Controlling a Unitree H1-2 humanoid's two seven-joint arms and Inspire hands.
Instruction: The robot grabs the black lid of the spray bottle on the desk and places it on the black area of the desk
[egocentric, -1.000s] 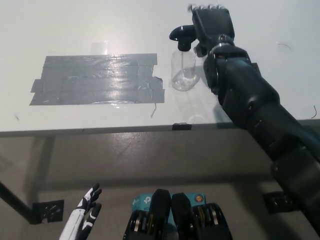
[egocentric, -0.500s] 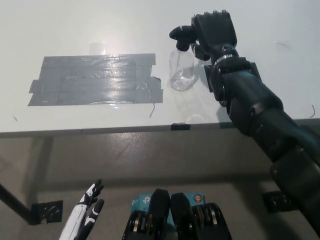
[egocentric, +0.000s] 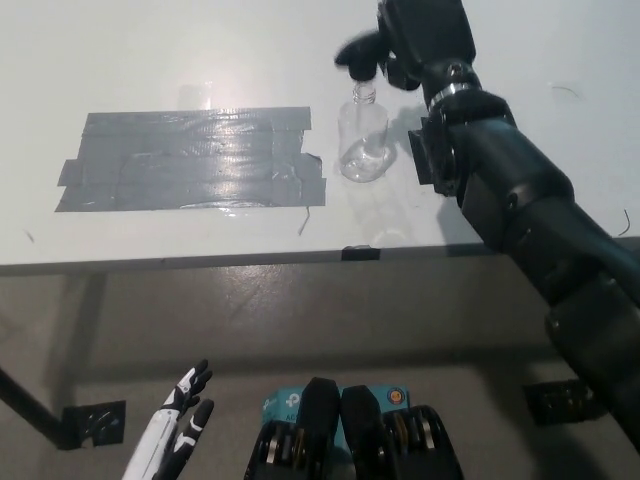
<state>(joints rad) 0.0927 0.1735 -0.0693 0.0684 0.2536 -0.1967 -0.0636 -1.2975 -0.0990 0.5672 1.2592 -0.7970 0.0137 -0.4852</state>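
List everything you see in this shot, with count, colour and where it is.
Desk: one, white, fills the upper picture.
Taped area: one, dark grey, desk's left middle.
Spray bottle: one, clear, upright just right of the taped area, neck bare.
Black lid: one, black, held above the bottle's neck.
Small black piece: one, at the desk's front edge.
Floor: grey, below the desk.
Right hand: black, top middle, closed on the lid.
Left hand: white, resting at lower left, fingers apart.
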